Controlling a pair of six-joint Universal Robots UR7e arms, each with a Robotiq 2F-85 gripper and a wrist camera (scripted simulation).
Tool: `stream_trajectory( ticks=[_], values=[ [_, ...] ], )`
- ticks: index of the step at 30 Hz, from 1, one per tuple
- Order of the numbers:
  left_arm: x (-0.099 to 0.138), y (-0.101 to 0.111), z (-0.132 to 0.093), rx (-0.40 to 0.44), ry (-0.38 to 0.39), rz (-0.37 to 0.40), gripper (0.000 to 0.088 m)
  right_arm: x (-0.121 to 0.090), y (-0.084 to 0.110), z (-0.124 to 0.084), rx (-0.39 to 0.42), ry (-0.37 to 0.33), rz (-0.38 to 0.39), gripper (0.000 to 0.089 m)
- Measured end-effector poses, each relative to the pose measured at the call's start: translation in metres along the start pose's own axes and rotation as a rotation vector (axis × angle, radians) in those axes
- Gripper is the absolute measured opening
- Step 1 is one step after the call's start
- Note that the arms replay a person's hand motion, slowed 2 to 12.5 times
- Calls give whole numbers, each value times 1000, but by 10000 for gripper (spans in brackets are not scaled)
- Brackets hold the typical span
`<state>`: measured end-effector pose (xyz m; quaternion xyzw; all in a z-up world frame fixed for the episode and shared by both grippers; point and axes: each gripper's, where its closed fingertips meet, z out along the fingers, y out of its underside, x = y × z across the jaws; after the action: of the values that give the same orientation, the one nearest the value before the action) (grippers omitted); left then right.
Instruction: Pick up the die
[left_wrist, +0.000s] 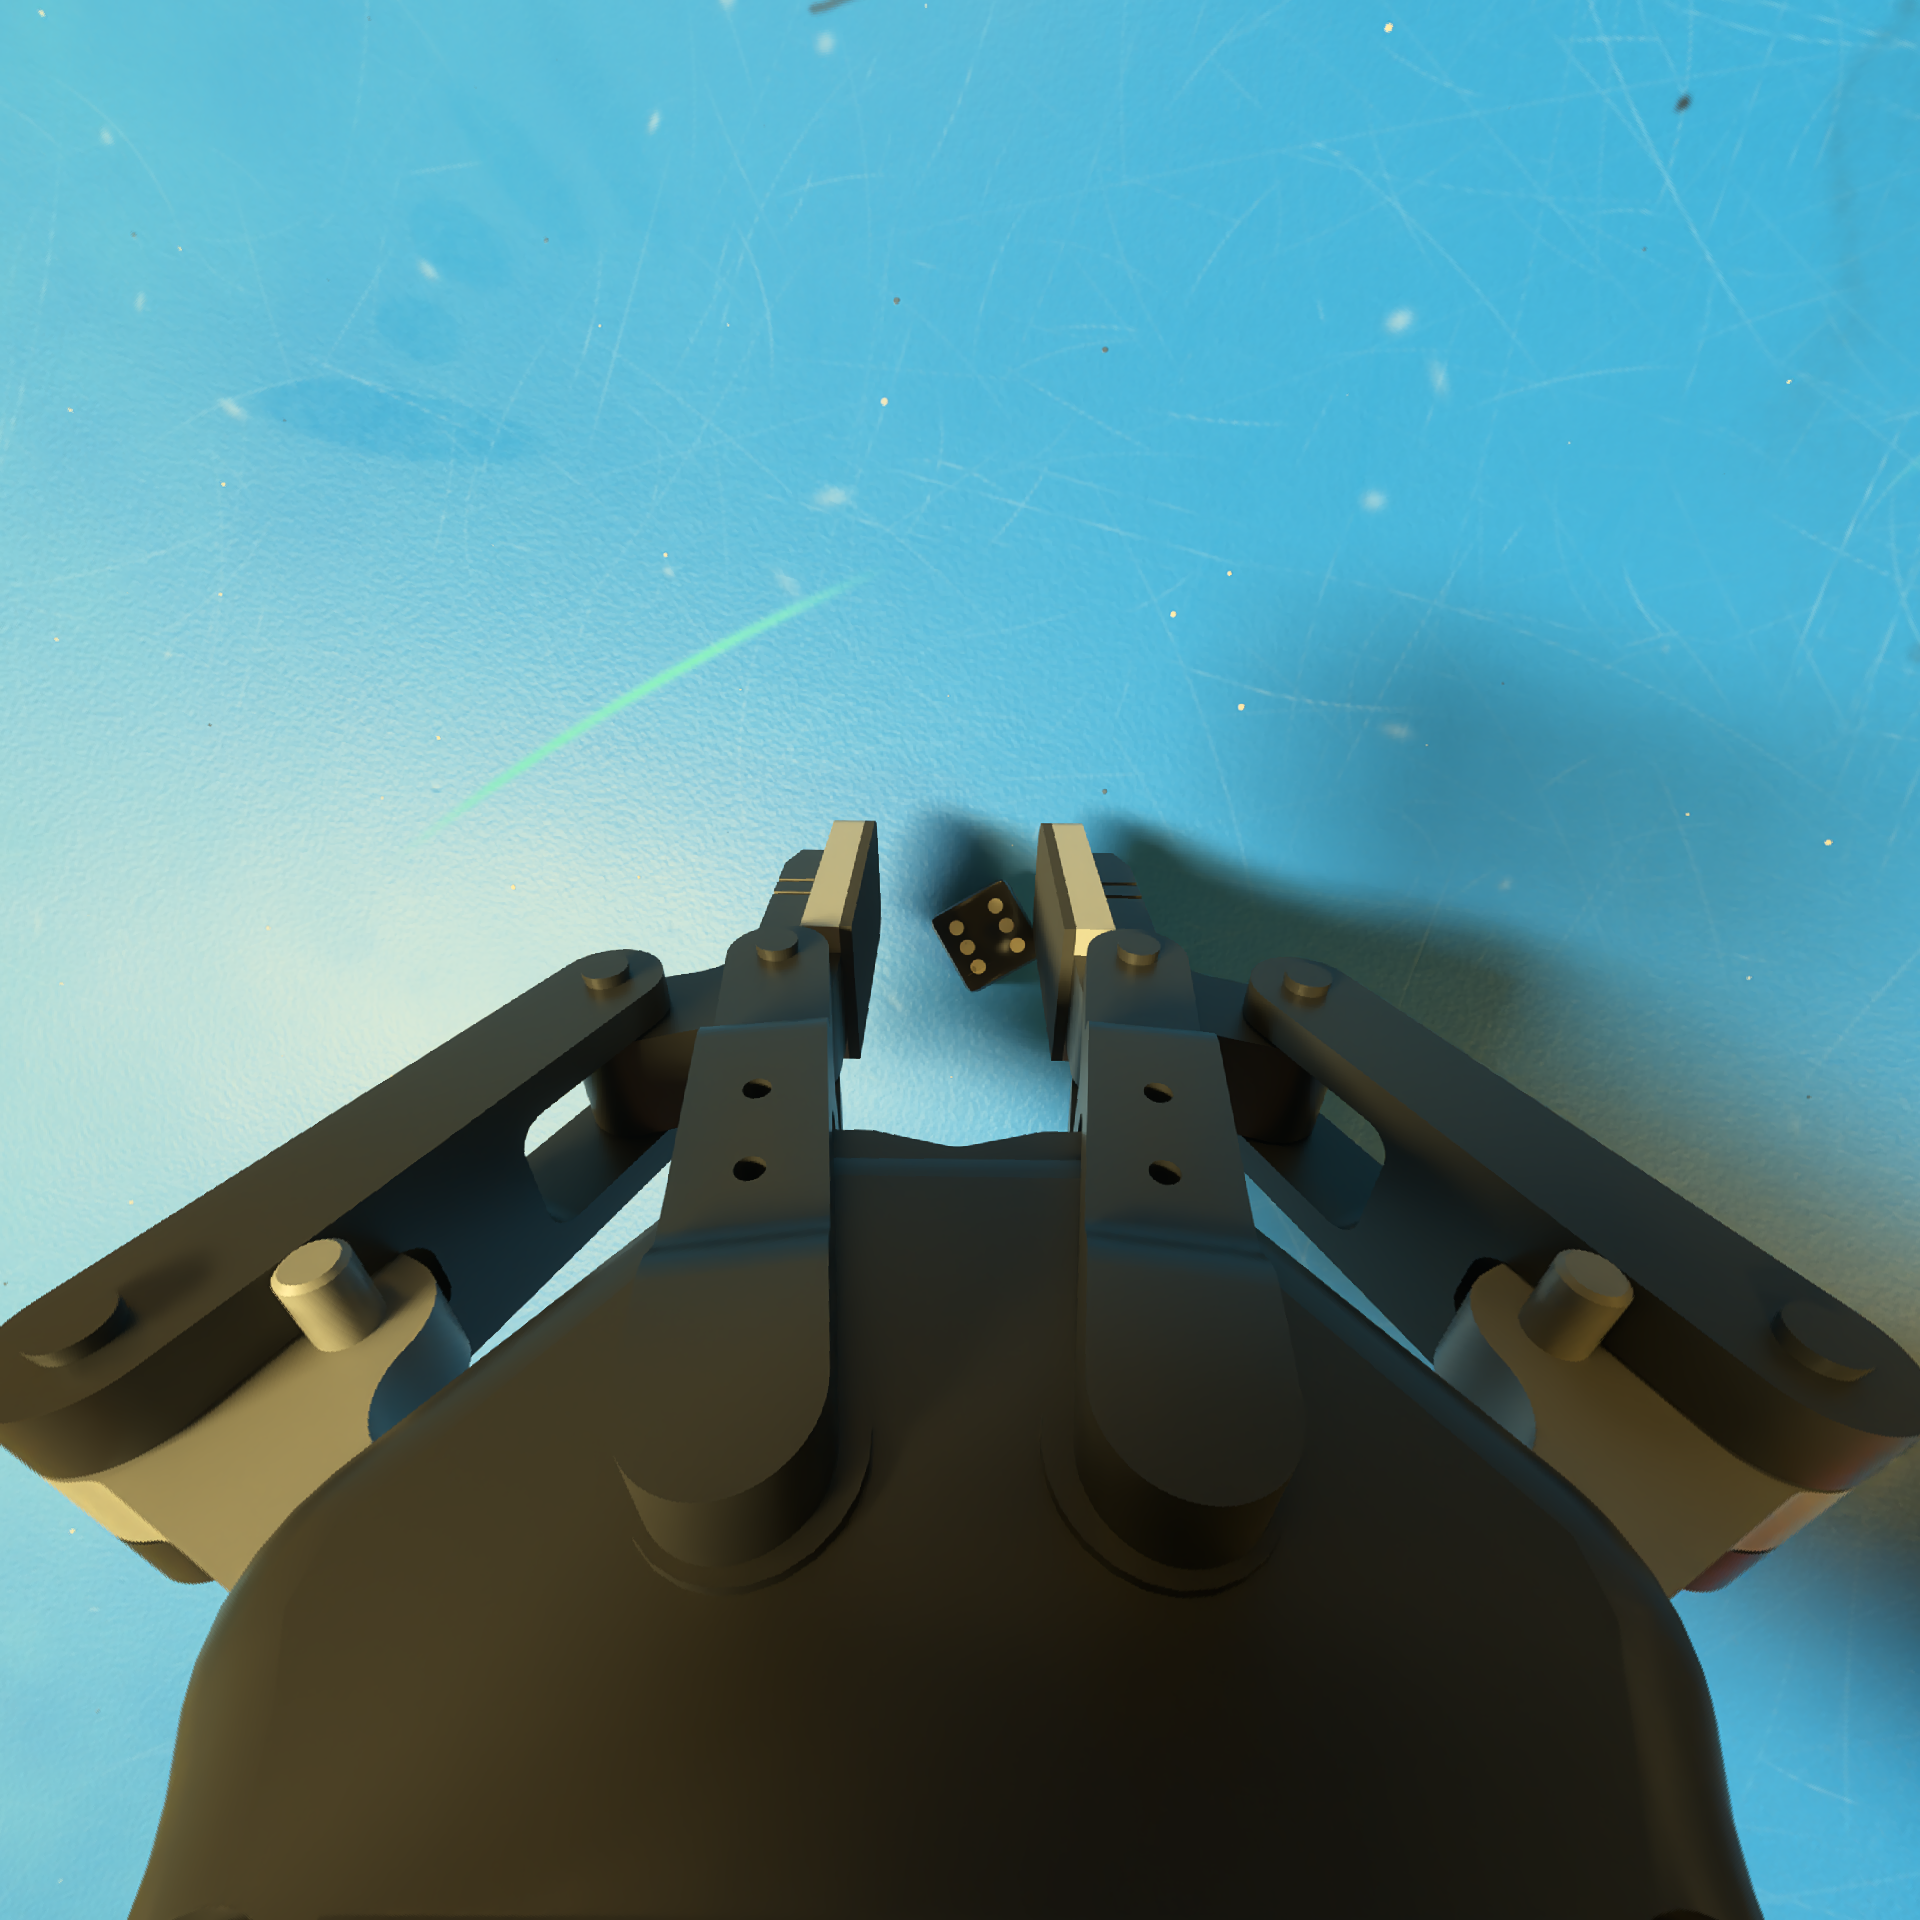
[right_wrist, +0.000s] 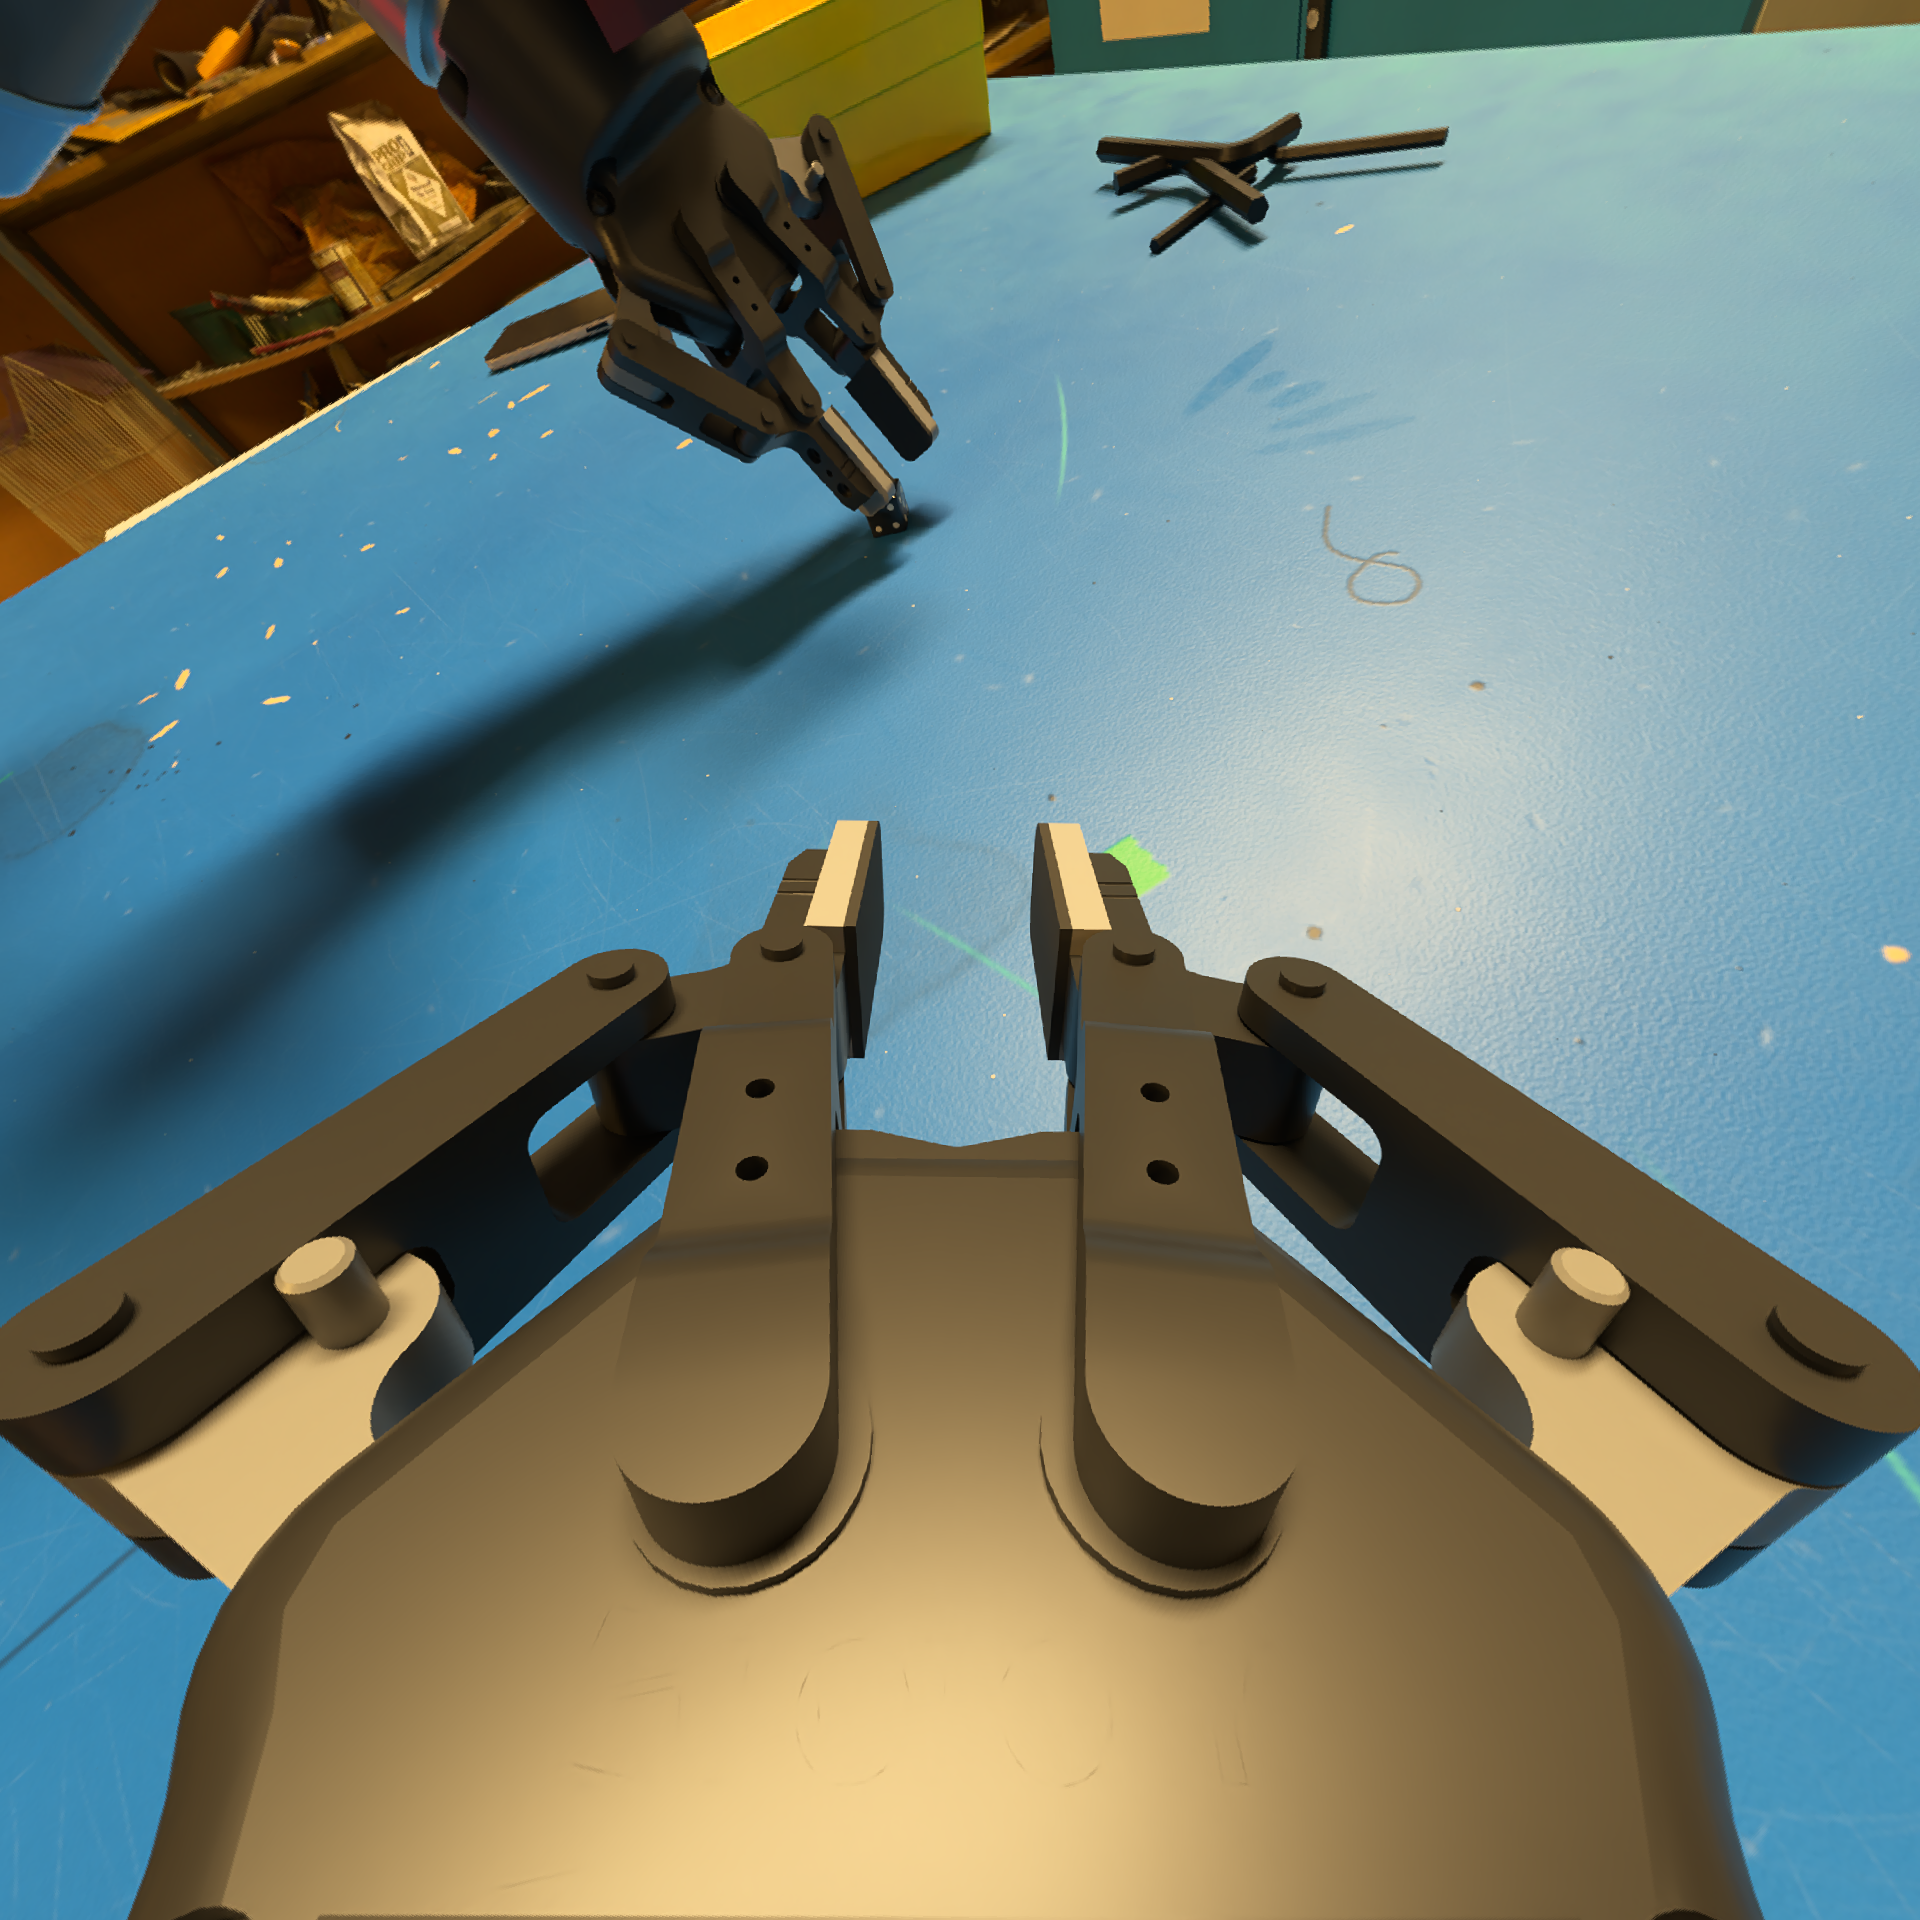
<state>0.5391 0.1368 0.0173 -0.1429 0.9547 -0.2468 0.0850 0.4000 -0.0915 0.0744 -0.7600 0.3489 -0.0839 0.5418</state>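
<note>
A small black die (left_wrist: 983, 933) with pale pips lies on the blue table, turned at an angle. My left gripper (left_wrist: 957, 844) is open and straddles it: the die sits between the two fingers, close to the right pad (left_wrist: 1070, 904) and apart from the left one. In the right wrist view the left gripper (right_wrist: 902, 480) reaches down to the table at the upper left, with the die (right_wrist: 889, 518) at the tip of its lower finger. My right gripper (right_wrist: 957, 844) is open and empty, above bare table, well short of the die.
A pile of dark sticks (right_wrist: 1226, 171) lies at the far right of the blue table (right_wrist: 1455, 727). A yellow box (right_wrist: 862, 73) stands at the far edge, a flat dark slab (right_wrist: 551, 330) near the left edge. Shelves with clutter (right_wrist: 260, 229) lie beyond the table.
</note>
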Motion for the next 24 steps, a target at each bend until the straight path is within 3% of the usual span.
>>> stream_trajectory(
  ticks=[8, 24],
  values=[
    [0, 0, 0, -2, 8, -23, 269, 1, 1, 0, -4, 3, -1, 262],
    [0, 1, 1, -9, 32, -143, 266, 2, 4, 2, -24, 5, -2, 266]
  ],
)
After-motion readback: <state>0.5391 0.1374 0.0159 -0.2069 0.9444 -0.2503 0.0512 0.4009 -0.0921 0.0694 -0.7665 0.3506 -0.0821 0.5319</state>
